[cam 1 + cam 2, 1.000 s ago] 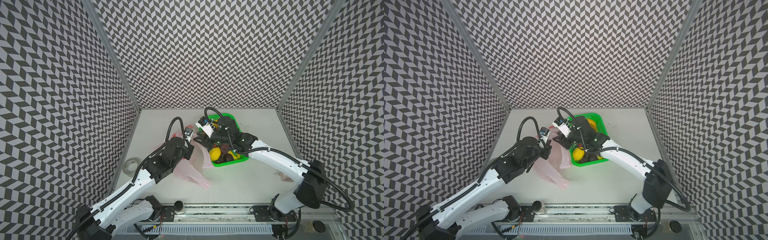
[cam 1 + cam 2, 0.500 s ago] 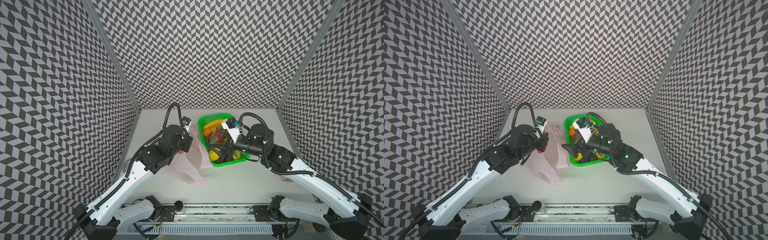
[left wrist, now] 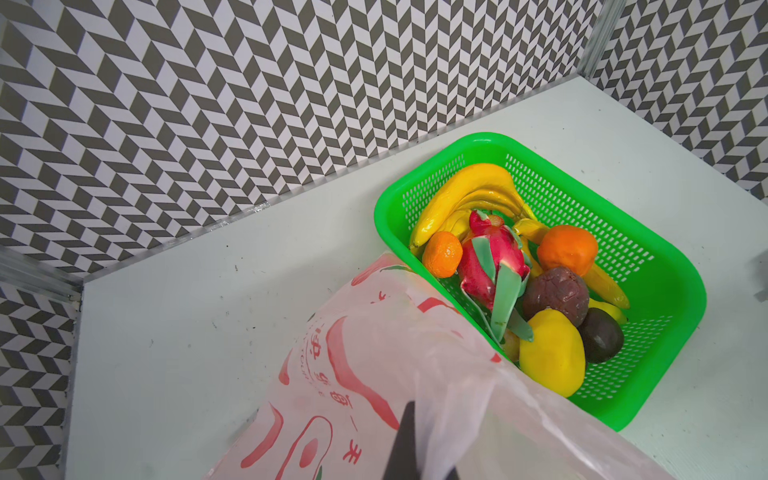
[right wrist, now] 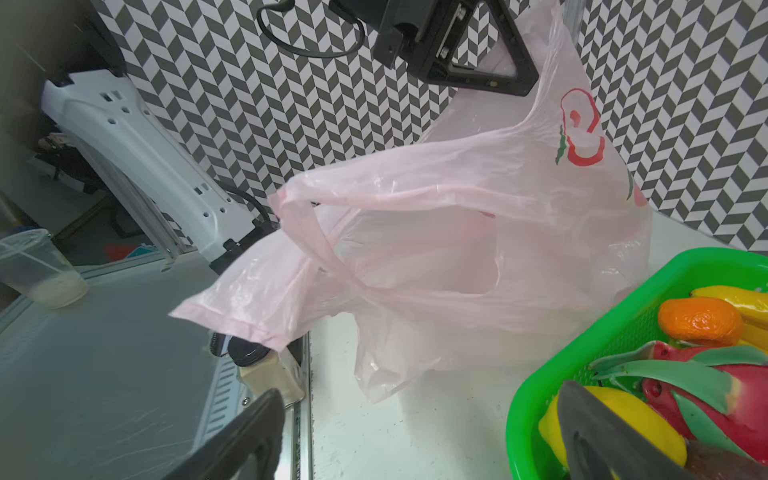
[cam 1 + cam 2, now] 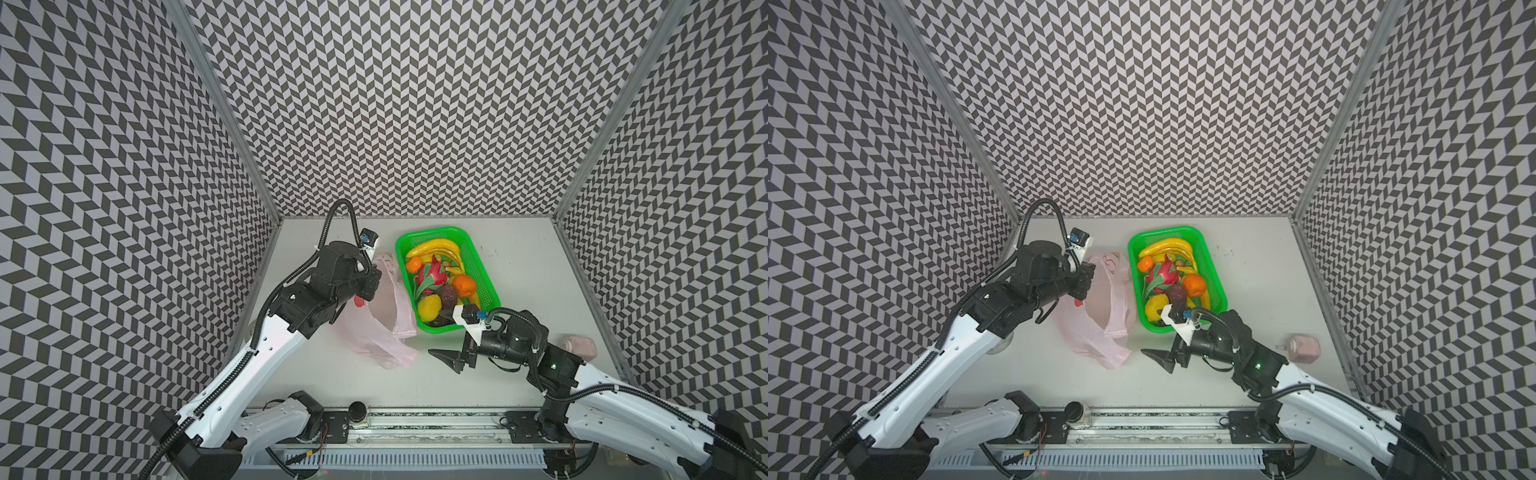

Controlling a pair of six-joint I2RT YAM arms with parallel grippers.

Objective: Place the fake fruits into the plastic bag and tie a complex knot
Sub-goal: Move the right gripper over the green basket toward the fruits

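Withdrawing: right pincer (image 5: 453,356) has pulled back from thin translucent pale-pink plastic bag (image 5: 386,316), jaws now spread wide, empty, high over counter (image 5: 519,270). Left pincer (image 5: 370,286) stays clamped on bag, held raised. Glossy plastic fake fruits (image 5: 432,274) all in bright green mesh basket (image 5: 432,230); loading not begun.

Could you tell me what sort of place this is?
Probably a robotics lab test cell: a white table boxed in by chevron-patterned walls, two robot arms on a front rail, and fake fruits in a green basket beside a plastic bag.

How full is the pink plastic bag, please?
Empty: the plastic bag hangs limp and see-through from the left gripper, nothing inside, while the fake fruits lie in the green basket.
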